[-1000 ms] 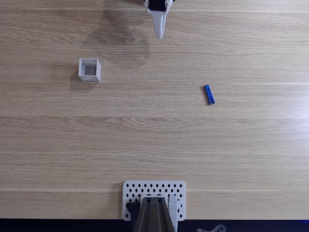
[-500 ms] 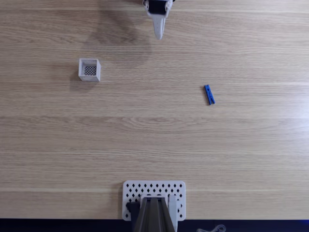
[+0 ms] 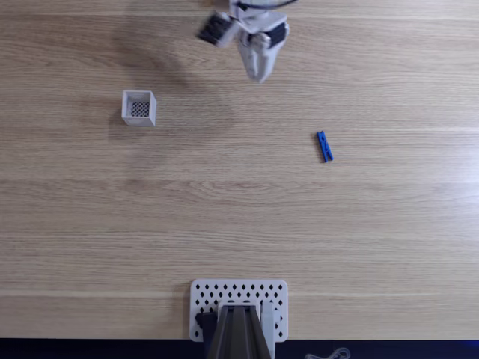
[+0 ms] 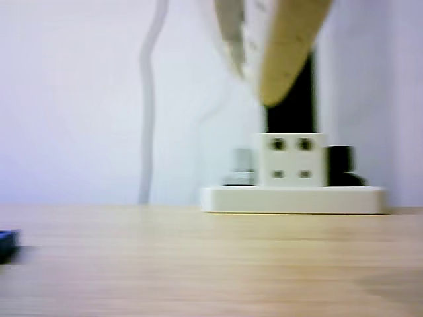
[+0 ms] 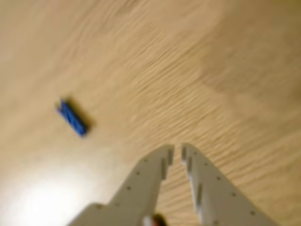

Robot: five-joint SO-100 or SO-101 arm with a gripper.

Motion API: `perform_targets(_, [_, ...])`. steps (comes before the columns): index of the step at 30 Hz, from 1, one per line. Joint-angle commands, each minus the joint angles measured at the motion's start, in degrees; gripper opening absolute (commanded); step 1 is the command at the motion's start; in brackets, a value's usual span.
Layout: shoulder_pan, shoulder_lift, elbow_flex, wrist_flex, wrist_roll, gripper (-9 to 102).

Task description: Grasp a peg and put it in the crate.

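Note:
The blue peg point(image 3: 324, 146) lies flat on the wooden table, right of centre in the fixed view. The white crate point(image 3: 139, 108) stands at the upper left with its dark mesh bottom showing. My gripper point(image 3: 259, 75) hangs near the top centre, between the two and well apart from both. In the wrist view the peg point(image 5: 73, 118) lies up and to the left of the gripper point(image 5: 177, 153), whose fingers are together with only a thin slit and nothing between them. The low other view shows the blurred gripper point(image 4: 254, 82) hanging from the top and the peg point(image 4: 6, 244) at the left edge.
A white perforated plate point(image 3: 206, 295) carries a dark post at the table's near edge in the fixed view; the same base plate point(image 4: 291, 198) stands at the back of the other view. Bare wood lies between gripper, peg and crate.
The gripper has moved down the fixed view and slightly right, toward the peg, and has turned so that more of the wrist shows. Peg and crate have not moved.

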Motion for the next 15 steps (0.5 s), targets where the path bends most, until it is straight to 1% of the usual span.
perform_targets(1, [-4.3,-2.2,-9.1,0.0,-21.1,-1])
perform_targets(4, [-8.8,-4.2,-12.1,1.0,-30.8,-1])
perform_targets(7, [-12.2,-6.8,-13.5,0.5,-36.0,-1])
perform_targets(11, [-16.9,-12.2,-15.7,-0.1,-37.8,-1])
perform_targets(15, [-18.9,-18.9,-20.9,-1.8,-37.8,-1])
